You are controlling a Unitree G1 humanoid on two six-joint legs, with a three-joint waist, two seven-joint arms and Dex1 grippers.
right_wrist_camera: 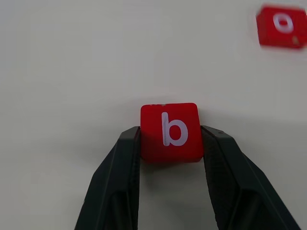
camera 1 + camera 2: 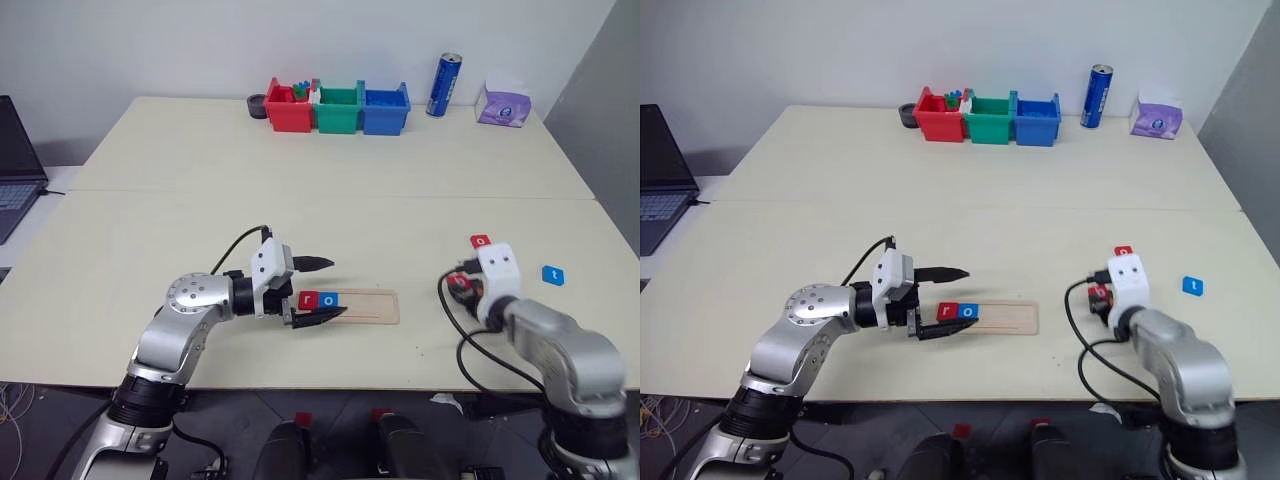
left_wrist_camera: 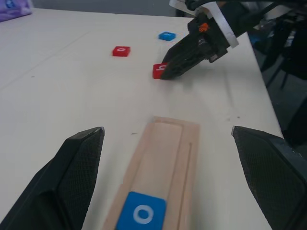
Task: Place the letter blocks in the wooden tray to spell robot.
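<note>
Since r and o already sit in the wooden tray (image 2: 350,305), the right gripper (image 1: 170,143) pinches the red b block (image 1: 170,130) beside it; left gripper's (image 2: 318,290) fingers spread, straddling the tray's filled end.
</note>
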